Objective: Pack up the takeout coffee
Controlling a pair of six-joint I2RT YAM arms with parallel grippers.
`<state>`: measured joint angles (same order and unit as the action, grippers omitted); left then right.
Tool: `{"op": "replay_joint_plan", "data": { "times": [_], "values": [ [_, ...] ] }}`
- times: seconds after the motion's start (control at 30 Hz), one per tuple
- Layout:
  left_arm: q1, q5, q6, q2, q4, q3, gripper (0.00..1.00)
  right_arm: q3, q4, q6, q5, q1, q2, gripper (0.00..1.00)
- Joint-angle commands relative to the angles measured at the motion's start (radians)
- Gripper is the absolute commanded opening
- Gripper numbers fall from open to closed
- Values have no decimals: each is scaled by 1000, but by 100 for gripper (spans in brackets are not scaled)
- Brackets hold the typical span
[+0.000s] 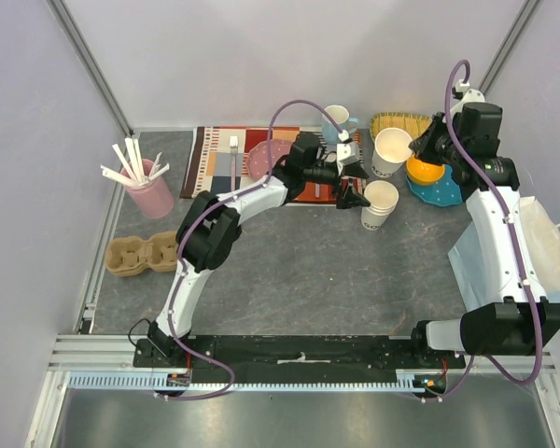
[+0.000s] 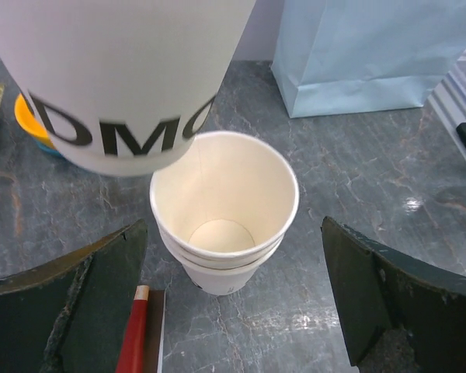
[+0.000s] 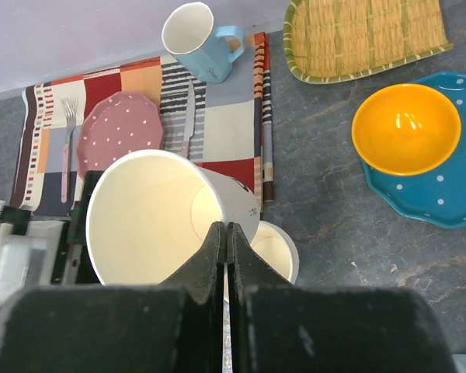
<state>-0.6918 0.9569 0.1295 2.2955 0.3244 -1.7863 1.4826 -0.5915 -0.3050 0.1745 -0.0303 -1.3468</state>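
My right gripper [image 1: 414, 146] [image 3: 227, 230] is shut on the rim of a cream-white paper cup [image 1: 391, 151] [image 3: 151, 217] and holds it tilted in the air above the table. The cup's printed side shows in the left wrist view [image 2: 124, 78]. Just below it a short stack of lidless cream paper cups [image 1: 380, 204] [image 2: 225, 210] [image 3: 278, 247] stands on the grey table. My left gripper [image 1: 354, 182] is open, its fingers [image 2: 70, 299] low on either side and just short of that stack, touching nothing. No black lid is in view.
A light blue paper bag [image 1: 541, 252] [image 2: 373, 54] stands at the right. Behind are a blue mug [image 3: 198, 43], a pink plate [image 3: 120, 132] on a striped placemat [image 1: 252, 159], a yellow bowl [image 3: 406, 128] on a blue plate [image 3: 443, 198] and a woven tray [image 3: 365, 39]. A cardboard cup carrier [image 1: 145, 254] and a pink stirrer holder [image 1: 151, 194] sit left.
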Motion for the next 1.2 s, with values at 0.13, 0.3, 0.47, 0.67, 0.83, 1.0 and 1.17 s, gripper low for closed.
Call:
{"op": "replay_joint_plan", "data": {
  "times": [0.13, 0.3, 0.47, 0.67, 0.83, 1.0, 1.17],
  "values": [
    [21, 23, 64, -177, -216, -1, 100, 74, 33, -25, 69, 4, 21, 0],
    [58, -66, 111, -281, -516, -57, 100, 111, 42, -43, 83, 24, 18, 0],
    [113, -151, 153, -384, -799, -55, 100, 159, 53, -52, 77, 134, -5, 0],
    [175, -159, 168, -533, -953, 19, 99, 211, 53, -60, 63, 228, -40, 0],
    [231, -164, 220, -631, -1088, 132, 99, 205, 61, -71, 34, 276, -55, 0],
    [316, -191, 248, -717, -1140, 263, 97, 148, 62, -69, -32, 371, -64, 0],
    [406, -296, 350, -711, -1157, 326, 90, -54, 169, -72, -66, 500, -66, 0]
  ]
}}
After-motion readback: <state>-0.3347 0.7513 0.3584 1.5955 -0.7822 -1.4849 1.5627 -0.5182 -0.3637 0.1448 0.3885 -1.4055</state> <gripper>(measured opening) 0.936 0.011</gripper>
